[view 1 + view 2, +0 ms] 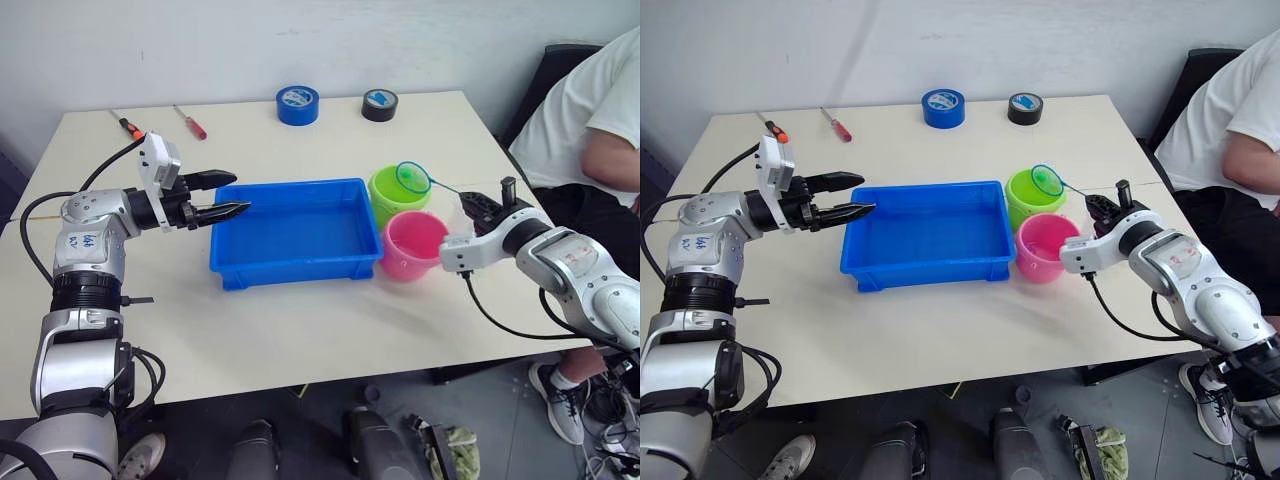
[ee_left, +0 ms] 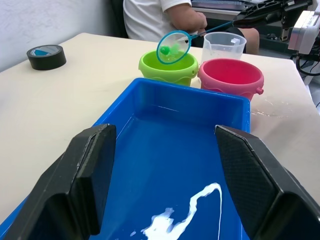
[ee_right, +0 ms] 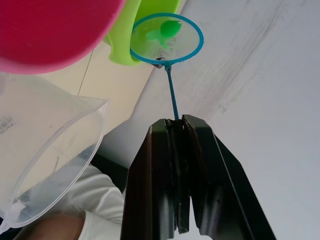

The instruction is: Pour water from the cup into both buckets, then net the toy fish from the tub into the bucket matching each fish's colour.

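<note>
My right fingers [image 3: 175, 131] hide the near end of the net [image 3: 166, 38] handle. The pink bucket [image 3: 47, 30] and the cup [image 3: 42, 150] are each cut by a picture edge. The green bucket [image 3: 145, 25] is partly behind the net hoop. A person [image 1: 600, 110] beyond the surface's right edge is cropped.

Two buckets [image 1: 398, 195], two tape rolls [image 1: 297, 104], two screwdrivers [image 1: 190, 122], seemingly one fish [image 2: 164, 49].

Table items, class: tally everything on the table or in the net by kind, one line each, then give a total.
Buckets: 2 (lime green bucket, pink bucket)
Tape rolls: 2 (blue tape roll, black tape roll)
Screwdrivers: 2
Blue tub: 1
Measuring cup: 1
Net: 1
Green toy fish: 1
Total: 10
</note>
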### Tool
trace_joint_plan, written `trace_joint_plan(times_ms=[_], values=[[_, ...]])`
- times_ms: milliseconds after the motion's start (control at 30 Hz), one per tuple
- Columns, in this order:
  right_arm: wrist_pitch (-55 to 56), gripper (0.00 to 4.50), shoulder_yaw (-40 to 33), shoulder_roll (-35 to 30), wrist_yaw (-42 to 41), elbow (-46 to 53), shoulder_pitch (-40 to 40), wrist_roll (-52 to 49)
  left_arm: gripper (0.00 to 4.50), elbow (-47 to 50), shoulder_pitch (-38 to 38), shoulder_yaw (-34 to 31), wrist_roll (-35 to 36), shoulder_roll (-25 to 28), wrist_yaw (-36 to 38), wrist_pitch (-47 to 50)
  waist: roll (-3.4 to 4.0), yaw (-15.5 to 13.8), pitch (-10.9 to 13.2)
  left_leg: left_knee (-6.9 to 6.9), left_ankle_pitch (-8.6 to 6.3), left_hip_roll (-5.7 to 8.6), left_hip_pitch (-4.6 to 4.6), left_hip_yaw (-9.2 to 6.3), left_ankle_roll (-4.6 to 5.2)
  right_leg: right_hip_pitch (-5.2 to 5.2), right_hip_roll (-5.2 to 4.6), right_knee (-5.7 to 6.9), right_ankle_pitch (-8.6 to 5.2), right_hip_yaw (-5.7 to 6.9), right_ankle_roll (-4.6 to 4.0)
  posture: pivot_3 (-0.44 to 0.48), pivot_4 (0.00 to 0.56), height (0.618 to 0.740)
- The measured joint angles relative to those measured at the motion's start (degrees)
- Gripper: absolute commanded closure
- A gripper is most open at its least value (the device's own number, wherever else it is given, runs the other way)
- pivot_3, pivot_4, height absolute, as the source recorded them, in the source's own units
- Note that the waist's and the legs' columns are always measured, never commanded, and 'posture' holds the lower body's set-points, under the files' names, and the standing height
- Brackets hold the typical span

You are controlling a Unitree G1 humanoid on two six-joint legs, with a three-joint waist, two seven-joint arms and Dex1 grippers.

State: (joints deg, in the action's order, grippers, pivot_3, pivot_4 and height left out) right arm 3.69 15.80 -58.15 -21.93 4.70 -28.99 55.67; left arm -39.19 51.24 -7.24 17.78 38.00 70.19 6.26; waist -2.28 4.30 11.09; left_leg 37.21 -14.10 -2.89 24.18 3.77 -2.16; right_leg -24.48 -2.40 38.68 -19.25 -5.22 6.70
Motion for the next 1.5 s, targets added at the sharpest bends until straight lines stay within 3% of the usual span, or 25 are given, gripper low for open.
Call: trace_joint_plan(times_ms=[467,667,1067,1200,1400,1500], values=[[0.8,4.50,-0.5,0.6,3.5,2.8,1.3,6.7,1.04,1.0,-0.1,0.0,0.2,0.0,2.7,1.1,0.00,0.0,0.0,0.01,0.02,0.00,-0.01,0.00,-0.03,0.00,0.00,0.05,0.00,0.00,0.00,0.000,0.150,0.734],[-0.7,4.50,-0.6,2.1,5.2,4.6,6.8,12.3,1.04,1.0,-0.1,0.0,0.2,-0.1,2.5,1.1,0.00,-0.2,0.0,0.06,0.03,0.02,-0.02,0.00,-0.04,0.02,0.00,0.09,0.00,-0.01,0.00,0.000,0.150,0.734],[-1.0,4.50,-1.7,5.1,5.5,4.8,6.0,11.3,1.04,1.0,-0.1,0.0,0.2,-0.1,2.4,1.1,0.00,0.1,0.0,0.09,0.05,0.03,-0.06,-0.02,-0.03,0.02,0.01,0.22,0.00,-0.01,0.00,0.000,0.150,0.734],[0.2,4.50,-6.1,7.8,2.1,8.0,3.7,-0.6,1.04,2.4,-0.6,-0.1,0.3,0.6,3.0,1.8,0.00,0.4,0.0,0.08,0.06,0.01,-0.06,-0.05,-0.04,0.02,0.03,0.24,0.00,0.00,0.00,0.000,0.150,0.734],[-7.6,4.50,-13.7,13.9,-14.7,11.2,-5.3,-29.0,1.04,8.5,-3.1,-0.4,2.8,5.5,7.4,8.2,0.00,0.4,0.0,0.09,0.10,-0.06,-0.11,-0.18,-0.09,0.12,0.07,0.27,0.01,0.10,0.01,0.000,0.150,0.734],[-15.7,4.50,-16.1,16.3,-25.1,10.7,-8.7,-44.7,1.04,13.3,-5.3,-1.3,4.8,10.4,9.6,12.7,0.00,0.4,0.0,0.09,0.09,-0.06,-0.11,-0.20,-0.06,0.16,0.05,0.25,0.00,0.11,0.01,0.000,0.150,0.734]])
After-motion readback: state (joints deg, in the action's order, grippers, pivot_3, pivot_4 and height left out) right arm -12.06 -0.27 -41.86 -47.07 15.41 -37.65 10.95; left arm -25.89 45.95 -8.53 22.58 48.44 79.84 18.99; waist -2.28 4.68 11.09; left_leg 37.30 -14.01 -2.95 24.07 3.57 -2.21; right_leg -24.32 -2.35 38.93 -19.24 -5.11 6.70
